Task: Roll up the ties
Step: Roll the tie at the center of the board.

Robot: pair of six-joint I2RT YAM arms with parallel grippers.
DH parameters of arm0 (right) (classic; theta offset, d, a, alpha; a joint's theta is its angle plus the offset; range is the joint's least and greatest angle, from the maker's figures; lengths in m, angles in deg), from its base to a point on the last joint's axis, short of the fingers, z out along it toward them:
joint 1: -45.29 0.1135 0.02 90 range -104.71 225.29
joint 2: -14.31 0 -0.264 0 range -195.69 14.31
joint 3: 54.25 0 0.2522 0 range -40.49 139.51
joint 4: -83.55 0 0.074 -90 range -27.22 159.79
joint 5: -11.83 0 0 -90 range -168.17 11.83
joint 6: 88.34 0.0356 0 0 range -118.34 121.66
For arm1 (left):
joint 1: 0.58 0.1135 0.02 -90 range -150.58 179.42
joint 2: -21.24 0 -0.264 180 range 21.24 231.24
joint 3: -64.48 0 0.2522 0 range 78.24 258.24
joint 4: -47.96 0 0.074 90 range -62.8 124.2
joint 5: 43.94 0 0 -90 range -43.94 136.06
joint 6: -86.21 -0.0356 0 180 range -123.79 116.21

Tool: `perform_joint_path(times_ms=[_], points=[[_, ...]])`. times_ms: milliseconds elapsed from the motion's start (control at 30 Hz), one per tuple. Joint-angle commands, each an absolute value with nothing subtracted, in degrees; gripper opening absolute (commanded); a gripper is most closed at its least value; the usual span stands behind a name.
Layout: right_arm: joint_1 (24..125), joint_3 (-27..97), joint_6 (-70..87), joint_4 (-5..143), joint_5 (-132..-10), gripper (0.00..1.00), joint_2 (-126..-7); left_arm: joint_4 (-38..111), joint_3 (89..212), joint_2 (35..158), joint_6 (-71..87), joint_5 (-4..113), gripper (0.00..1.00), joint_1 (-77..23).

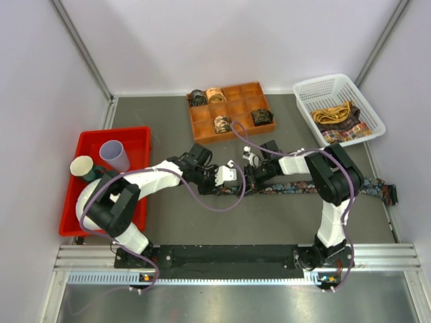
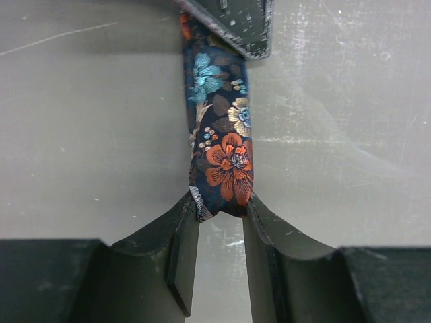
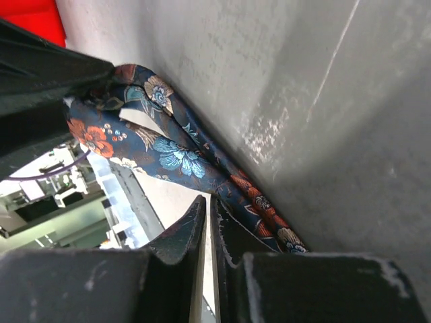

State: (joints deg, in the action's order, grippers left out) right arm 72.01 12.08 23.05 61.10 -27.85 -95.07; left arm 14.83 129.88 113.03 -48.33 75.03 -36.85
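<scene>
Tray (image 1: pixel 240 93) w/ 4 coiled ties (image 1: pixel 222 123); 1 flat tie (image 1: pixel 289 189) on table

Two arms of one build. Left arm (image 1: pixel 145 178): smooth white shells on the long links, bulky rounded black housings at the joints. Right arm (image 1: pixel 328 225): same white and black. Thin purple cable (image 1: pixel 202 204) in loose loops along each, standing clear of the shells in places. Black bases (image 1: pixel 131 257) on a black bar (image 1: pixel 222 254), with tiny orange and green dots at the front edge. White blocks just behind the jaws. Left gripper (image 2: pixel 222 208): matt black fingers (image 2: pixel 180 262), flat inside faces, curved shoulders widening into square blocks. Right gripper (image 3: pixel 207 205): same black fingers (image 3: pixel 176 245), pale scuffs along the edges.
</scene>
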Motion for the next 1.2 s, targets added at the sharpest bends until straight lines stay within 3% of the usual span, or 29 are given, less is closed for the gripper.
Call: perform_joint_path(times_ms=[0, 333, 733, 1167], points=[[72.62, 14.09, 24.60, 65.13, -30.45, 0.06, -97.31, 13.90, 131.59, 113.09, -49.14, 75.68, 0.35, -37.23], [72.80, 13.91, 26.79, 66.53, -24.21, 0.09, -88.61, 13.28, 130.89, 112.74, -49.32, 74.54, 0.34, -37.50], [75.17, 16.63, 27.85, 68.73, -30.80, 0.09, -98.97, 13.02, 132.38, 113.26, -48.97, 74.97, 0.34, -37.85], [75.35, 18.13, 27.85, 68.38, -32.56, 0.10, -98.53, 14.42, 138.88, 116.95, -43.87, 74.72, 0.32, -42.77]])
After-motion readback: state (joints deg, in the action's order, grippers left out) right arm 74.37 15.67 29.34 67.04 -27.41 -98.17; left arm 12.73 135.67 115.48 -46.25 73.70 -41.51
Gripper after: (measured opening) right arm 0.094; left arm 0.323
